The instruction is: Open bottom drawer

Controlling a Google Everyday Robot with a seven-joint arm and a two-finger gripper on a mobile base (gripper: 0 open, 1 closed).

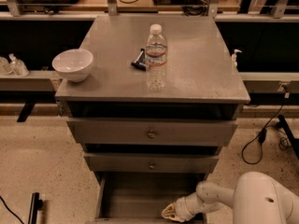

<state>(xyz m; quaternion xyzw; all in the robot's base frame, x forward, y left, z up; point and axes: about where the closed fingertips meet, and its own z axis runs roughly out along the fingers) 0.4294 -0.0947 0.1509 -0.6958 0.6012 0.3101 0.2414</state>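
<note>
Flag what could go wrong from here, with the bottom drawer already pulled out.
1. The claw is low at the front right of the open bottom drawer; lifting away carelessly could snag its front edge and shake the cabinet top.
2. A jolt might topple the upright water bottle standing there.
3. The white bowl sits at the top's left edge and could slide off.

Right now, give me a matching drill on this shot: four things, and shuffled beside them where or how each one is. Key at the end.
Things
1. bowl
2. water bottle
3. bottom drawer
4. claw

Place or state
A. pulled out, inside showing
B. upright near the middle of the cabinet top
C. low down, at the front right of the open drawer
D. at the left edge of the cabinet top

Pairs: 1-D, 2-B, 3-A, 4-C
</note>
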